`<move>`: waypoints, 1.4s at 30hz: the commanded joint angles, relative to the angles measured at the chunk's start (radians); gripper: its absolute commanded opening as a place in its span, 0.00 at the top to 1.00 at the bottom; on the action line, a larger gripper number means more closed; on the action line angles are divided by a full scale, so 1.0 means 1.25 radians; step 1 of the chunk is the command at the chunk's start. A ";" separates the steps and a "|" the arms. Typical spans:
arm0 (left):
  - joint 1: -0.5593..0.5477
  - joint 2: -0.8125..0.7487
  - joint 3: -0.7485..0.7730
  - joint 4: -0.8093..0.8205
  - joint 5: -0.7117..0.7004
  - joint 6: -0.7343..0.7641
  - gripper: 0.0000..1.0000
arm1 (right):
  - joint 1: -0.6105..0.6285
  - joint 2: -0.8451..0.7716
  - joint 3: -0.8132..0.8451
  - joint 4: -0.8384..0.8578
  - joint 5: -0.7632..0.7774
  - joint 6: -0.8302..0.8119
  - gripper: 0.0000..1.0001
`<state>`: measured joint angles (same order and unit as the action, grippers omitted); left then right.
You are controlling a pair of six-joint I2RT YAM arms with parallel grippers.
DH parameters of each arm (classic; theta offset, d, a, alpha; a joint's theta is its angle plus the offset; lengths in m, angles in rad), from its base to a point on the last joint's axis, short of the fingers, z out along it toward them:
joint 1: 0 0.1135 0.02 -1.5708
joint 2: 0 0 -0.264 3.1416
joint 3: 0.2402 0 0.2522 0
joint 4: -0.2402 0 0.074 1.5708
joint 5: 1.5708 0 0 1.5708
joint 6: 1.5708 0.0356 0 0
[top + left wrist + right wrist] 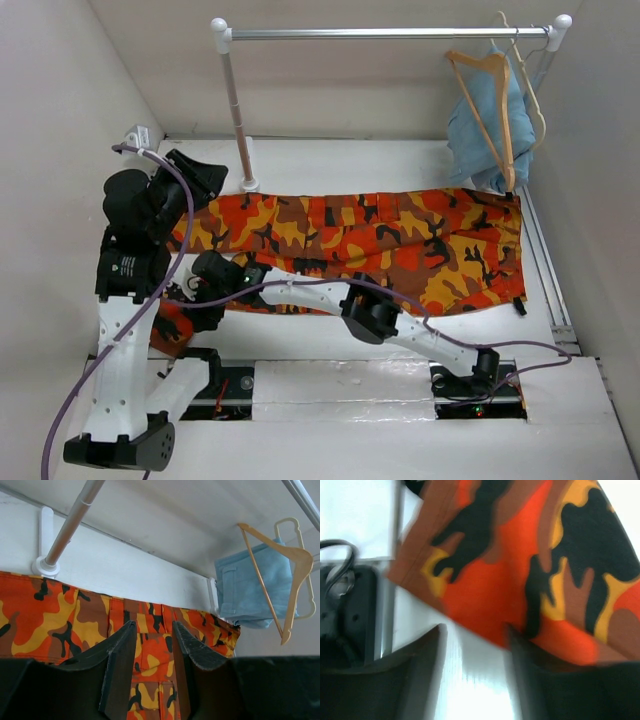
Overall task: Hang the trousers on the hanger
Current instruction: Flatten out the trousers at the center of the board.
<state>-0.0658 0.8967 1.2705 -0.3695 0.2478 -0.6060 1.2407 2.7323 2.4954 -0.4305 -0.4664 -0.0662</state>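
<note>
The camouflage trousers lie spread flat across the table, from under the left arm to the right edge. My left gripper hovers above their left end, open with nothing between its fingers; in its wrist view the trousers show through the gap of the left gripper. My right gripper is low at the trousers' near left corner, open over bare table, with the cloth edge just past the right gripper. The wooden hanger hangs on the rail at the far right, in front of a blue garment.
A white clothes rail on a pole spans the back. A light blue garment and a pale hanger hang beside the wooden one. White walls close in on both sides. A purple cable loops by the left arm.
</note>
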 commanded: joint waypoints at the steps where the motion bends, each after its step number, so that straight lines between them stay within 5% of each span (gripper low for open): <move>1: -0.010 -0.019 -0.019 0.034 0.002 0.012 0.70 | 0.012 0.000 -0.033 0.004 0.106 0.021 0.51; 3: -0.010 -0.026 -0.037 0.040 0.002 0.012 0.70 | 0.012 -0.021 -0.074 0.023 0.126 0.034 0.92; 4: -0.010 -0.029 -0.040 0.037 -0.002 0.014 0.70 | 0.004 -0.036 -0.095 0.036 0.130 0.037 0.99; 7: -0.010 -0.031 -0.042 0.031 -0.018 0.021 0.70 | -0.021 -0.106 -0.175 0.155 0.073 0.096 1.00; 12: -0.010 -0.015 0.000 -0.017 -0.093 0.069 0.70 | -0.123 -0.132 -0.106 0.404 -0.148 0.318 1.00; 18: -0.010 -0.012 0.005 -0.055 -0.180 0.091 0.70 | -0.211 -0.097 -0.131 0.685 -0.138 0.631 1.00; 21: -0.017 -0.017 -0.019 -0.139 -0.270 0.109 0.69 | -0.235 -0.146 -0.142 0.657 -0.126 0.605 0.91; 23: -0.017 -0.025 -0.076 -0.169 -0.313 0.106 0.69 | -0.245 -0.235 -0.299 0.619 -0.098 0.527 0.65; 25: -0.017 -0.030 -0.174 -0.196 -0.310 0.082 0.71 | -0.267 -0.468 -0.517 0.564 -0.005 0.457 0.51; 26: -0.017 -0.029 -0.175 -0.197 -0.312 0.082 0.72 | -0.267 -0.469 -0.594 0.564 -0.005 0.445 0.50; 31: -0.009 0.057 -0.207 -0.238 -0.288 0.107 0.80 | -0.289 -0.863 -0.950 0.378 0.126 0.348 0.52; 37: -0.016 0.194 -0.225 -0.266 -0.250 0.112 0.63 | -0.297 -1.236 -1.283 0.214 0.173 0.292 0.93; 39: -0.016 0.262 -0.202 -0.296 -0.277 0.124 0.62 | -0.297 -1.371 -1.330 0.162 0.194 0.287 0.94; 42: -0.023 0.381 -0.162 -0.320 -0.344 0.137 0.60 | -0.319 -1.483 -1.380 0.089 0.204 0.265 0.80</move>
<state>-0.0868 1.2949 1.0172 -0.7090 -0.1085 -0.4671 0.8646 0.9493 0.8085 -0.1814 -0.2604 0.3164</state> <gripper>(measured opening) 0.395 0.185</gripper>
